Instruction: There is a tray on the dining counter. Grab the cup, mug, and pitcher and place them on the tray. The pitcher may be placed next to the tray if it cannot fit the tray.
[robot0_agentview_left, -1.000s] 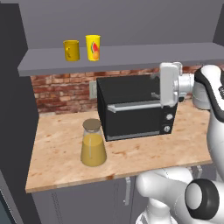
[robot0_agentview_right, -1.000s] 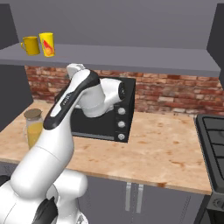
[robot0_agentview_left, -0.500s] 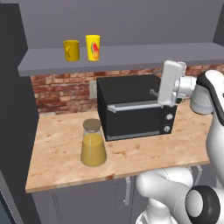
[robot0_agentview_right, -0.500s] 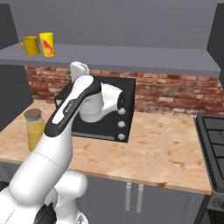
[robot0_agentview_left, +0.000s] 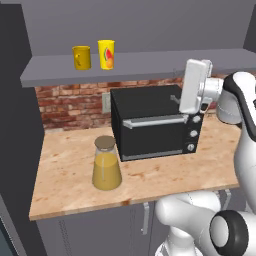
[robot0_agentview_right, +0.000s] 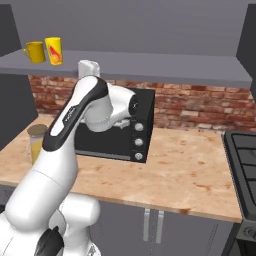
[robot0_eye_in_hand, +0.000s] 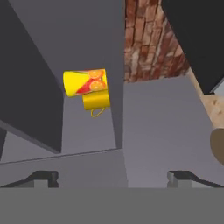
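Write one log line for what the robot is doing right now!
gripper: open, empty, facing the shelf | cup, mug: side by side on shelf | pitcher: on counter beside oven

Open space is seen above the grey shelf (robot0_agentview_left: 150, 65) around cup (robot0_agentview_left: 106, 54) and mug (robot0_agentview_left: 81, 57), which stand side by side. Below, the black oven (robot0_agentview_left: 155, 125) crowds the bench (robot0_agentview_left: 65, 175); pitcher (robot0_agentview_left: 106, 164) stands just left of it.

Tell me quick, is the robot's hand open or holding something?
Gripper: open, holding nothing; its fingertips stand wide apart, pointed toward the cup and mug.
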